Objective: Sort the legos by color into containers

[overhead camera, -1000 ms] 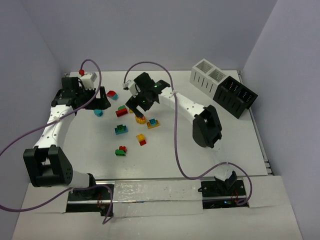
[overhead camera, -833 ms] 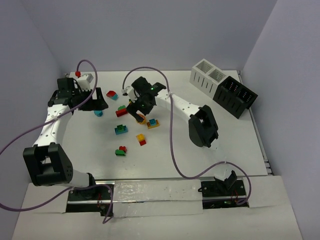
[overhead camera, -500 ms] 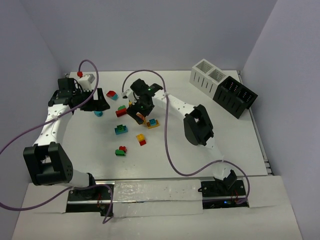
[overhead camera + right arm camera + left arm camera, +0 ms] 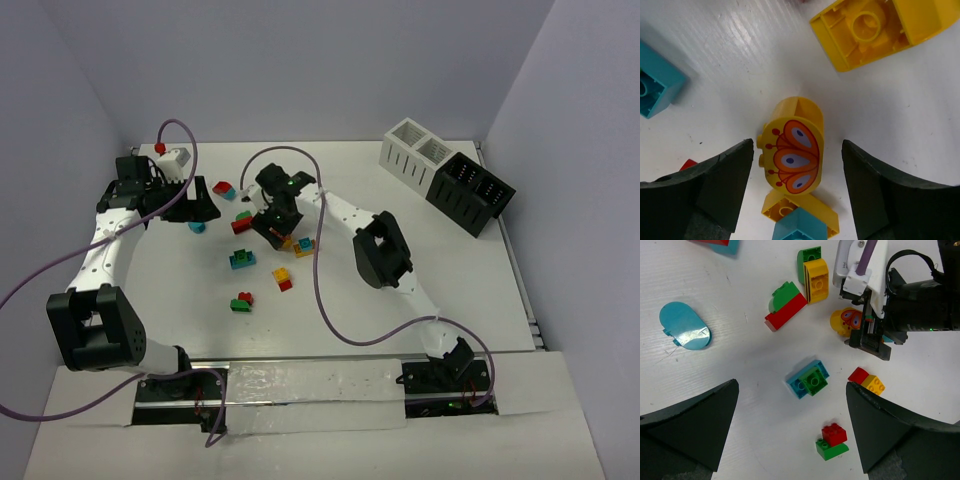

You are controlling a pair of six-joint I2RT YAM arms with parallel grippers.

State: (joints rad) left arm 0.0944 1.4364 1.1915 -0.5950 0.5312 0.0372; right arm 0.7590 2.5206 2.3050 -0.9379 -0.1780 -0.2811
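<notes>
Here my right gripper point(image 4: 796, 165) straddles the yellow butterfly brick point(image 4: 792, 145), well in from the table point(image 4: 460, 280) edges, fingers point(image 4: 715, 190) apart and clear of it, set to pinch it.

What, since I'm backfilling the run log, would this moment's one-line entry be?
right end effector: open, astride yellow butterfly brick, not gripping | left end effector: open, holding nothing

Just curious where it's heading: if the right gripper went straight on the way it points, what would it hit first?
Probably the yellow butterfly brick, lying on the table between the open jaws of the right gripper; how far off it is, I cannot judge.
</notes>
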